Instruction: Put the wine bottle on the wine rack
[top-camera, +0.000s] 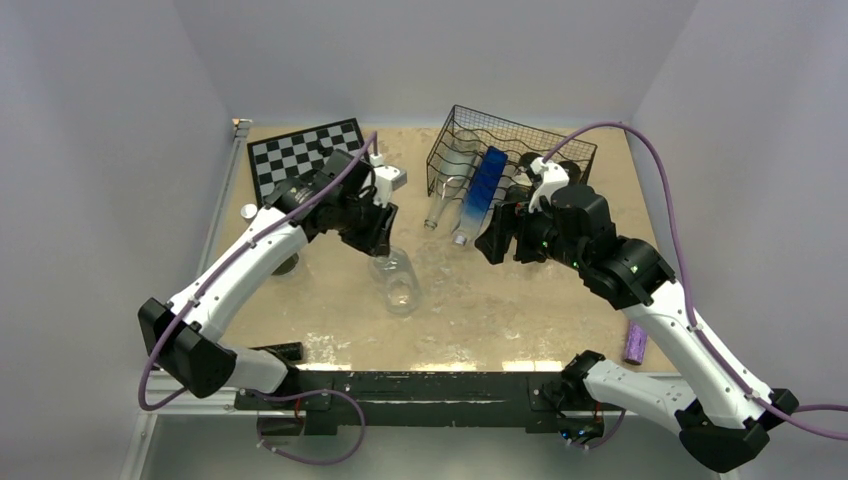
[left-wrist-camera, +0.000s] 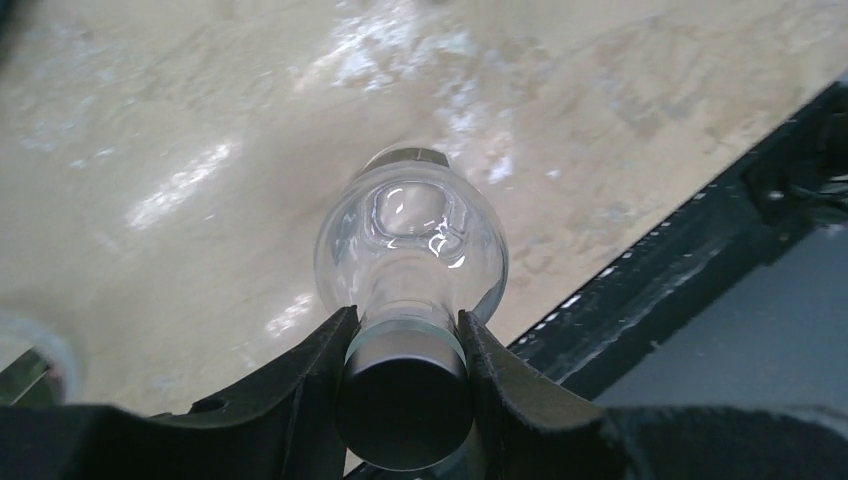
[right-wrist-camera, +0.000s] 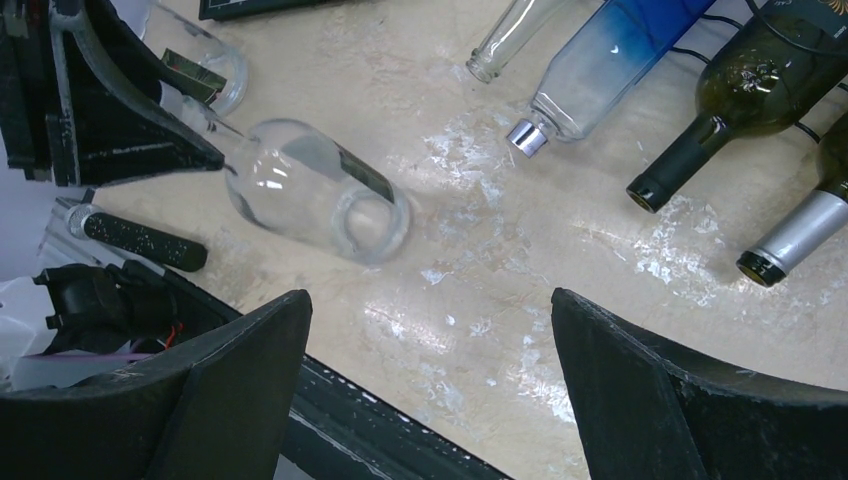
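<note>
A clear glass wine bottle (top-camera: 397, 281) with a dark cap is tilted over the middle of the table, base toward the near edge. My left gripper (top-camera: 380, 247) is shut on its neck just below the cap. In the left wrist view the fingers press both sides of the bottle (left-wrist-camera: 410, 235). Whether its base (right-wrist-camera: 370, 225) touches the table I cannot tell. The black wire wine rack (top-camera: 520, 140) stands at the back right with several bottles leaning in it. My right gripper (top-camera: 497, 238) hovers in front of the rack, open and holding nothing (right-wrist-camera: 430, 310).
The necks of a clear bottle (right-wrist-camera: 510, 40), a blue bottle (right-wrist-camera: 600, 60), a green bottle (right-wrist-camera: 740, 100) and a silver-capped one (right-wrist-camera: 800, 230) stick out of the rack. A chessboard (top-camera: 300, 155) lies back left. A purple object (top-camera: 635, 343) lies near the right edge, and a black rail (top-camera: 420, 385) runs along the front.
</note>
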